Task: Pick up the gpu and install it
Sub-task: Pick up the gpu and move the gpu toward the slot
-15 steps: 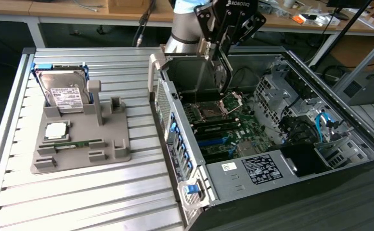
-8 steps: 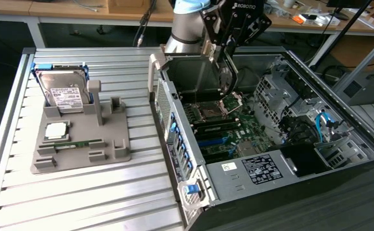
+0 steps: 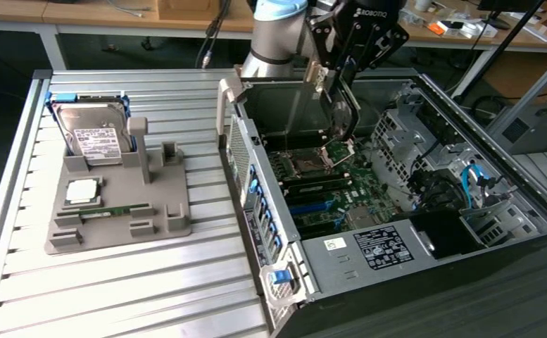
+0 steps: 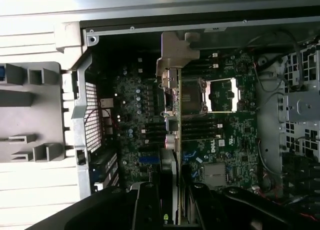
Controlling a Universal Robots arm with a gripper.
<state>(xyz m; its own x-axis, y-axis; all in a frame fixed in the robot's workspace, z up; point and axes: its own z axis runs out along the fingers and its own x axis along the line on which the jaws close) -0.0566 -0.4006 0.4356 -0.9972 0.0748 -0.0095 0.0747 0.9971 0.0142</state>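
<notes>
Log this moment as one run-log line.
phase: carrying | gripper: shut on gpu | gpu: held above motherboard inside open computer case | slot: not yet seated

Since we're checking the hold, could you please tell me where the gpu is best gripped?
Along its upper long edge, from above: the gpu hangs on edge over the motherboard, thin and flat, and the tool grips its two faces there, leaving the lower edge free.

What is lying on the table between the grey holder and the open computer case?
Nothing: only a bare strip of the slatted table separates the grey holder from the computer case. The exterior view shows this.
</notes>
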